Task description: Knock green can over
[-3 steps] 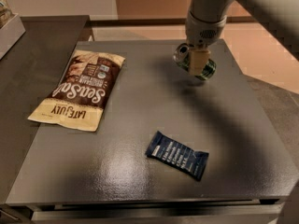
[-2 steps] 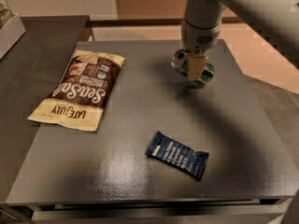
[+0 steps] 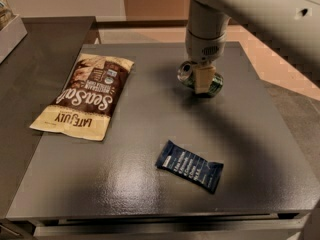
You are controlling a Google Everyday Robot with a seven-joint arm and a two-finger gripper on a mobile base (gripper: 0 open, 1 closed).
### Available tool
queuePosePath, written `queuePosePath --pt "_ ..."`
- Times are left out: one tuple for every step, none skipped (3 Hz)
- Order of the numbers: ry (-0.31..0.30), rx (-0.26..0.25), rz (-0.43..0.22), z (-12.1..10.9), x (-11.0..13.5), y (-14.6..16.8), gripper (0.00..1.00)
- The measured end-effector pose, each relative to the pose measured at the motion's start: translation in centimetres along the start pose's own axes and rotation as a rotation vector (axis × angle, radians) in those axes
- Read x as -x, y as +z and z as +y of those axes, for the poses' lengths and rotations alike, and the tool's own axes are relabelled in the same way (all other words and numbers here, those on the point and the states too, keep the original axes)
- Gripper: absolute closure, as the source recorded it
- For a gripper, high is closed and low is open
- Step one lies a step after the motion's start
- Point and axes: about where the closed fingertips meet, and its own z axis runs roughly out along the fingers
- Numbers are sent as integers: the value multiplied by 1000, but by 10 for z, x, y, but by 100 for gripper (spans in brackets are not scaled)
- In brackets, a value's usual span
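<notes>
The green can (image 3: 216, 84) is at the back middle of the dark table (image 3: 120, 184). It is tipped over, with its silver top rim (image 3: 183, 72) pointing left and its dark-green body to the right. My gripper (image 3: 203, 79) hangs straight down from the grey arm and sits directly at the can, covering its middle. The can's ends show on either side of the gripper.
A brown and cream chip bag (image 3: 85, 96) lies flat at the table's left. A dark blue snack bar wrapper (image 3: 190, 165) lies near the front middle. A lower dark counter (image 3: 30, 74) with a pale tray (image 3: 9, 31) stands to the left.
The gripper has moved a little left with the can. The can now leans further over, with its silver top showing to the left.
</notes>
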Motion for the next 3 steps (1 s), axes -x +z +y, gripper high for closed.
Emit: queuePosePath --pt "-21 7 6 2 4 5 13" --pt "-20 1 4 1 5 5 0" --pt "-20 1 4 1 5 5 0"
